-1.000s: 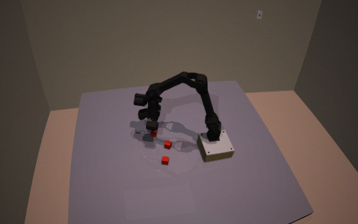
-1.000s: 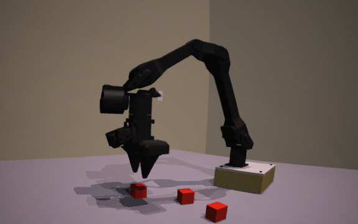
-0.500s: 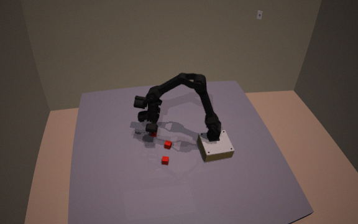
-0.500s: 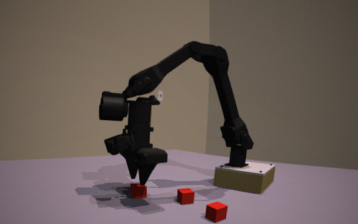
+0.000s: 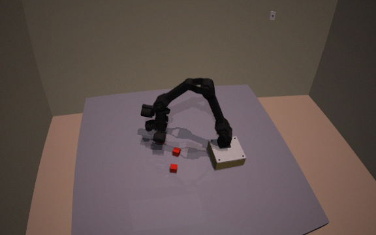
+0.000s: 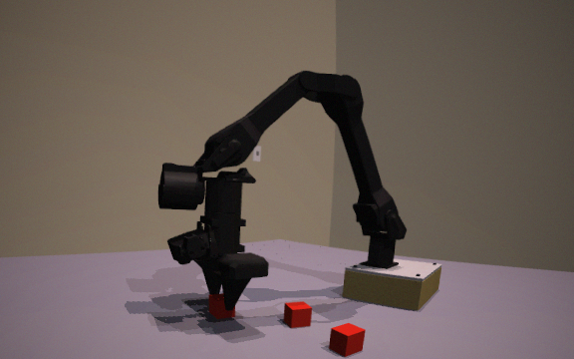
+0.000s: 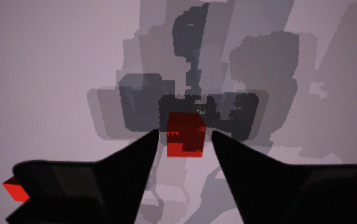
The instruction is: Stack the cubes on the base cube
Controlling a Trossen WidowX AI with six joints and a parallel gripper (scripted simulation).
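My gripper (image 6: 222, 302) (image 7: 185, 133) points down near the table and is open. Its fingertips stand on either side of a red cube (image 6: 215, 305) (image 7: 185, 142), with a gap on each side in the wrist view. In the top view the gripper hides most of this cube. A second red cube (image 5: 176, 152) (image 6: 297, 315) sits on the table between it and the third. The third red cube (image 5: 173, 168) (image 6: 347, 340) sits nearest the cameras. All three look alike, so I cannot tell which is the fixed base. Nothing is stacked.
The arm's box-shaped base (image 5: 228, 156) (image 6: 384, 289) stands on the table (image 5: 109, 183) to the right of the cubes in the top and exterior views. Part of another red cube (image 7: 17, 191) shows beside the left finger in the wrist view. Arm shadows cover the area around the gripper.
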